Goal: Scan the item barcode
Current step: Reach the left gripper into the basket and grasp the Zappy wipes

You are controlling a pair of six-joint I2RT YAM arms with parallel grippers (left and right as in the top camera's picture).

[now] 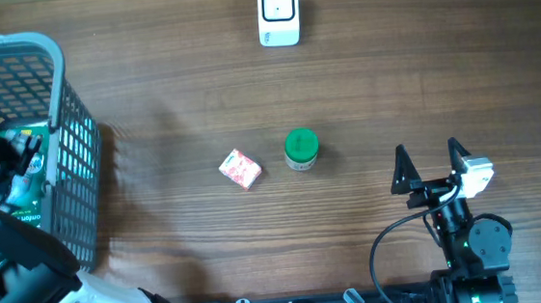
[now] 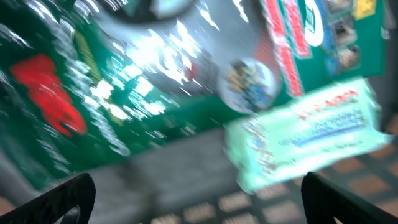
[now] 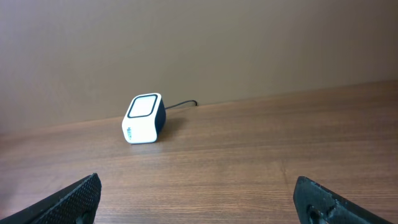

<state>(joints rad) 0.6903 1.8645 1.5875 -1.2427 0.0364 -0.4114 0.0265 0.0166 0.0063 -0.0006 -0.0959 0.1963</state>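
Note:
The white barcode scanner [image 1: 278,12] stands at the back of the table, its window facing up; it also shows in the right wrist view as a scanner [image 3: 143,118] far ahead. My left gripper [image 2: 196,182] is open inside the grey basket [image 1: 59,110], just above a large green packet [image 2: 124,87] and a pale green pack [image 2: 305,137], holding nothing. The view is blurred. My right gripper [image 1: 427,149] is open and empty at the front right, over bare wood [image 3: 198,182].
A small pink-and-white box [image 1: 240,168] and a green-lidded can [image 1: 300,149] sit mid-table, side by side. The basket fills the left edge. The scanner's cable runs off the back edge.

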